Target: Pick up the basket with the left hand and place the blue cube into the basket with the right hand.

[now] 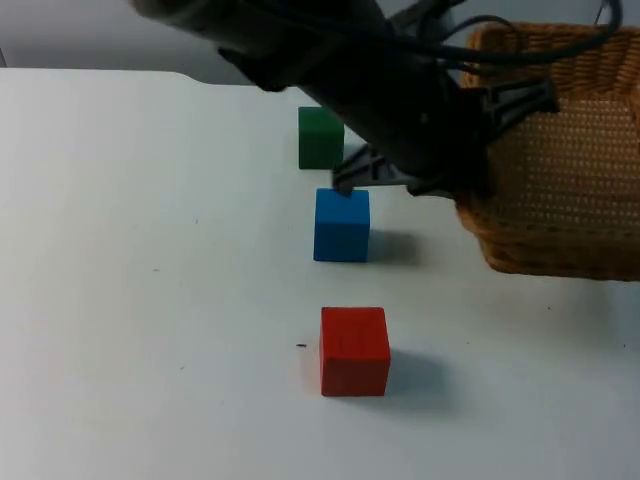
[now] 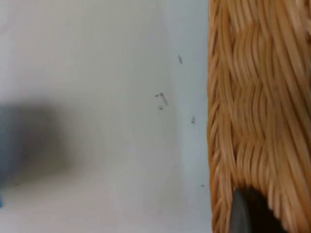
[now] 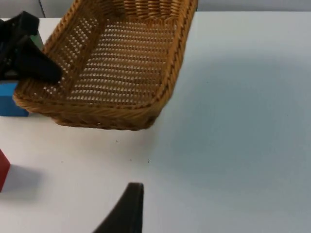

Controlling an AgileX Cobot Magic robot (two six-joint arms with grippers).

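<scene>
Already lifted, or partly so: the woven wicker basket (image 1: 560, 190) sits tilted at the right side of the white table top (image 1: 150, 300), its near edge raised in the right wrist view, with a shadow beneath it. Nothing lies inside the basket (image 3: 121, 63).

Left gripper (image 1: 470, 130) — fingers pinching the basket's rim on the side facing the cubes; black finger shows against the weave in the right wrist view (image 3: 29, 63), and a fingertip lies over the wicker wall in the left wrist view (image 2: 243, 208). First half of the task looks in hand, judging by the tilt.

Blue cube (image 1: 341, 225) — on the table, untouched, just beside the basket's held edge and below the left arm. A corner of it shows by the basket in the right wrist view (image 3: 9, 102).

Right gripper — waiting well back from the basket, over bare table on the far side from the cubes; one dark fingertip (image 3: 129, 208) shows; whether its fingers are spread or pressed together I cannot tell.

Green cube (image 1: 320, 137) stands behind the blue one; red cube (image 1: 354, 350) in front, nearer the camera. All three in a rough line.

Left to do: right gripper must reach the blue cube, take it, and set it in the basket.
</scene>
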